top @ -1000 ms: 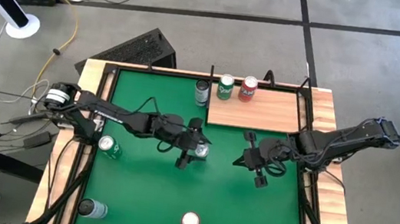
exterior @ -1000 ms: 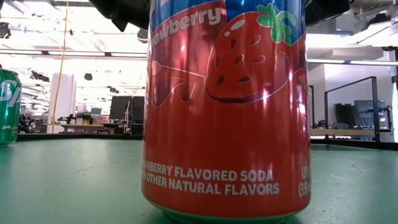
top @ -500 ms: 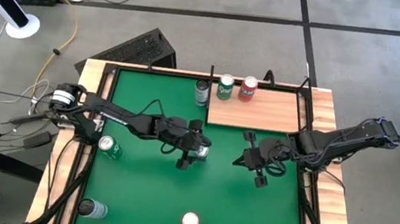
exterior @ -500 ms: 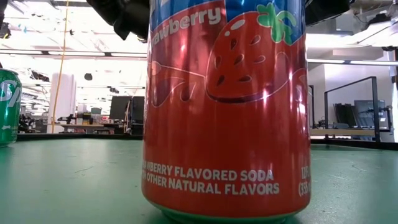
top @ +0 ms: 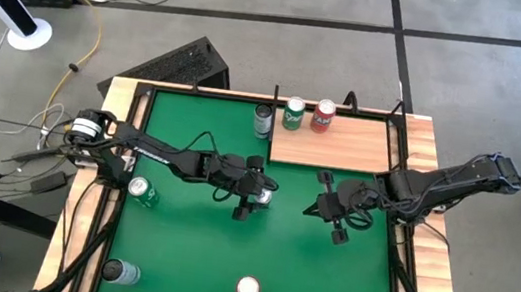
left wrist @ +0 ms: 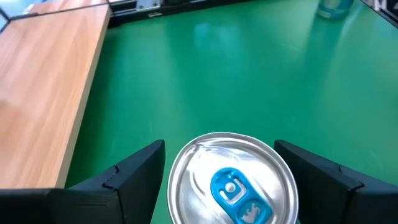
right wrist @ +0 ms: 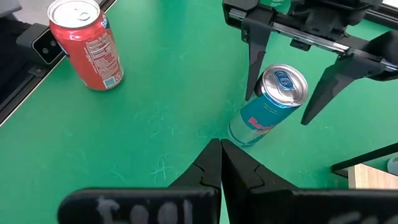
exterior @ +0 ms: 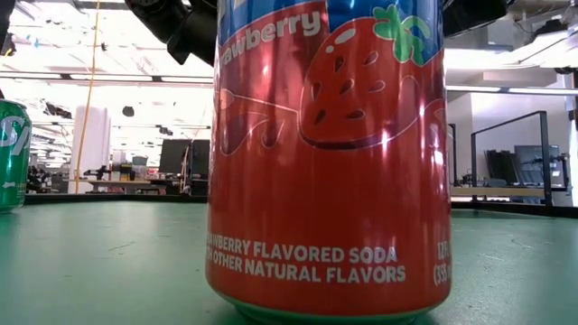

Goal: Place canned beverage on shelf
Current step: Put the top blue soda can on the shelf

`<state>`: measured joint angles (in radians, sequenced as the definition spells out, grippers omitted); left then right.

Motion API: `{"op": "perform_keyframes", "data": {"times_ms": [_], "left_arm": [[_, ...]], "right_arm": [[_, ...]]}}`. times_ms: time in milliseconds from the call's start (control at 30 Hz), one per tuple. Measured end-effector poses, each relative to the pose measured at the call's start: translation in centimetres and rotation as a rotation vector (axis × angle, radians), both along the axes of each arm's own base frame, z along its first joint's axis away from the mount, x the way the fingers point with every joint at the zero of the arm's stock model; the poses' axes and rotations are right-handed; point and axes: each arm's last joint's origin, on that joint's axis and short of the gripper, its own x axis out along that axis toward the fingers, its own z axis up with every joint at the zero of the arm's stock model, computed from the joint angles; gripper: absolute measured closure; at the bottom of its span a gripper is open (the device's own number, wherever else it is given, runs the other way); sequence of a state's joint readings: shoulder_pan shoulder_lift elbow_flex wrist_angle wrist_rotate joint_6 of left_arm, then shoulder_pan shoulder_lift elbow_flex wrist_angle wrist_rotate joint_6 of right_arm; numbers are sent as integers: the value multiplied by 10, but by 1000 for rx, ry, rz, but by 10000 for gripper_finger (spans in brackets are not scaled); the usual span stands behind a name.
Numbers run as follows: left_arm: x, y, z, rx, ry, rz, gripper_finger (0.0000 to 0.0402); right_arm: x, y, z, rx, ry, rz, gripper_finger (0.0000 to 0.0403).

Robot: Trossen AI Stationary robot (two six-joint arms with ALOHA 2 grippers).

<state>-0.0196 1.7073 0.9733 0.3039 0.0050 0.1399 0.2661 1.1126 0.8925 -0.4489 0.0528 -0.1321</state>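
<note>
On light-brown wooden shelf: two cans done. Your left gripper spread around tall blue can, no squeeze yet. Right gripper pressed together, waits nearby.

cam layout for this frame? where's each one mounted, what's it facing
High: overhead, straight down; both arms, shelf.
Low: table height, level; strawberry soda can fills it.
Left wrist: looks past open left gripper straddling blue-tab can.
Right wrist: looks past shut right gripper at that can and the left gripper.
Shared: blue-tab can, both wrist views and high.
</note>
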Motion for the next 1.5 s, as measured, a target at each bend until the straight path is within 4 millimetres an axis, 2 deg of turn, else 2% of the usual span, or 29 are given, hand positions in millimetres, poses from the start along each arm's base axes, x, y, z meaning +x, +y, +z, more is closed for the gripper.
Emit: {"op": "perform_keyframes", "data": {"times_ms": [367,800,1067,1333,1500], "left_arm": [[-1,0,1,-151,0,89,118],[-2,-2,-2,-157,38,118,120],[-3,-4,-2,-147,49,95,185],[-6,-10,4,-117,44,-128,185],[-17,-14,35,-68,-78,-301,185]], "right_arm": [[0,0,0,0,1,0,376],[0,0,0,-1,3,0,376],[0,0,0,-1,3,0,376],[7,2,0,4,-36,4,376],[27,5,-11,-15,-59,51,376]]}}
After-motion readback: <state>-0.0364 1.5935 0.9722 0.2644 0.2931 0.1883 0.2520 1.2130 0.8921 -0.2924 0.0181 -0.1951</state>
